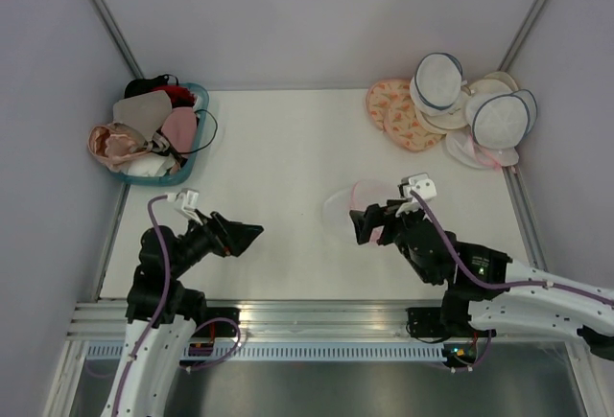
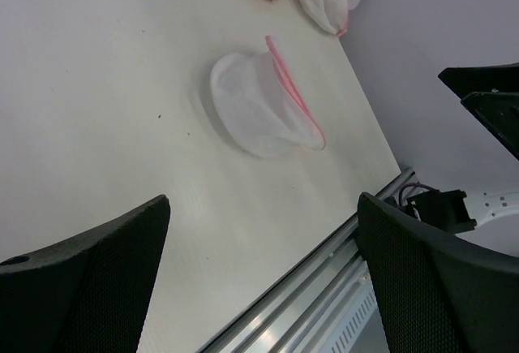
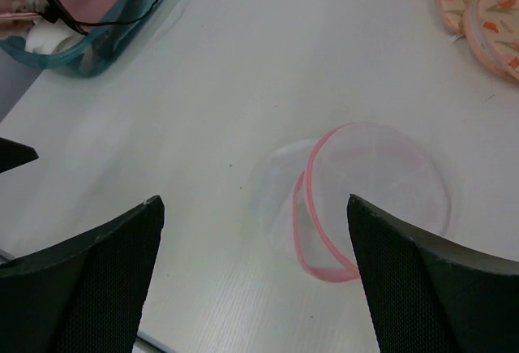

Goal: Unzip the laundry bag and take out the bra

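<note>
While gaping at its pink rim, laundry bag [image 3: 369, 174] lies on table [image 3: 243, 61] just ahead of right gripper [image 3: 252, 200], whose fingers are spread and empty. Left gripper [image 2: 262, 199] likewise spread, well apart. Bra [image 1: 142, 108] in teal basket [image 1: 200, 127].

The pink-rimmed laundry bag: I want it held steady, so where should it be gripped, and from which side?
Probably the pink rim of the laundry bag, from above with the right gripper: it stands up as a ridge, while the mesh looks slack.
</note>
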Controlling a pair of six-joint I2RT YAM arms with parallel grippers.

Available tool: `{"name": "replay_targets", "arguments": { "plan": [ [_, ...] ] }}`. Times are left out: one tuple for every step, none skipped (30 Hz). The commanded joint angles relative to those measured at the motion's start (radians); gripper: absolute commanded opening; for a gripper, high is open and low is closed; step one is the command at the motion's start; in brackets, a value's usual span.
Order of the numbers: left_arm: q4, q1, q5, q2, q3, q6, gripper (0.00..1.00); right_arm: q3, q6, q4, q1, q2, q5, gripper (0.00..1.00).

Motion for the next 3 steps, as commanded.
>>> {"name": "replay_targets", "arguments": {
  "plan": [
    [0.055, -0.003, 0.049, 0.019, 0.057, 0.043, 1.00, -0.011, 0.058, -0.015, 0.006, -0.061, -0.046, 0.98],
    [0.058, -0.003, 0.056, 0.023, 0.060, 0.043, 1.00, -0.006, 0.061, -0.025, 0.004, -0.062, -0.043, 0.98],
    [0.062, -0.003, 0.060, 0.033, 0.064, 0.046, 1.00, -0.003, 0.068, -0.038, 0.006, -0.061, -0.033, 0.98]
  ]
}}
